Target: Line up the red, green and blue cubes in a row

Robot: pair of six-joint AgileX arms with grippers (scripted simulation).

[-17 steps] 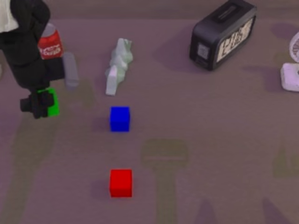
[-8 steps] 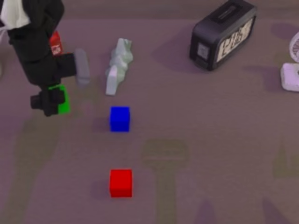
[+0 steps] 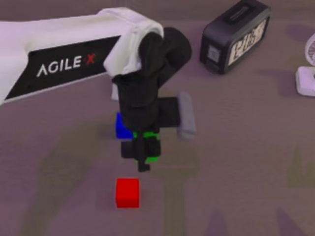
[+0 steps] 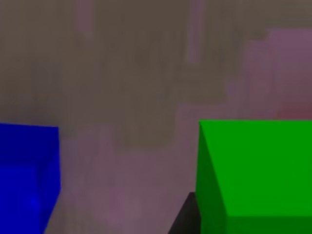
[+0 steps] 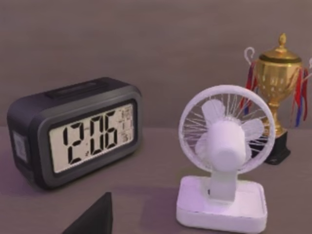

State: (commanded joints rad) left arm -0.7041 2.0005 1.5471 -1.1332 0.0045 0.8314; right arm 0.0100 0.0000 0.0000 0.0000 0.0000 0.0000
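Note:
My left gripper (image 3: 144, 150) is shut on the green cube (image 3: 152, 158) over the middle of the table, between the blue cube (image 3: 121, 129) and the red cube (image 3: 127, 192), slightly right of their line. The arm covers most of the blue cube. The red cube stands free near the front. In the left wrist view the green cube (image 4: 256, 170) fills one side with a dark fingertip (image 4: 187, 218) against it, and the blue cube (image 4: 27, 180) sits apart on the other side. My right arm is outside the top view; one dark fingertip (image 5: 92, 219) shows in its wrist view.
A black digital clock (image 3: 235, 35) stands at the back right, a white desk fan (image 3: 307, 69) at the right edge. The right wrist view shows the clock (image 5: 73, 131), the fan (image 5: 224, 156) and a gold trophy (image 5: 280, 92) behind it.
My left arm has swung from the table's left to the middle, carrying the green cube with it. It now covers the figurine and part of the blue cube.

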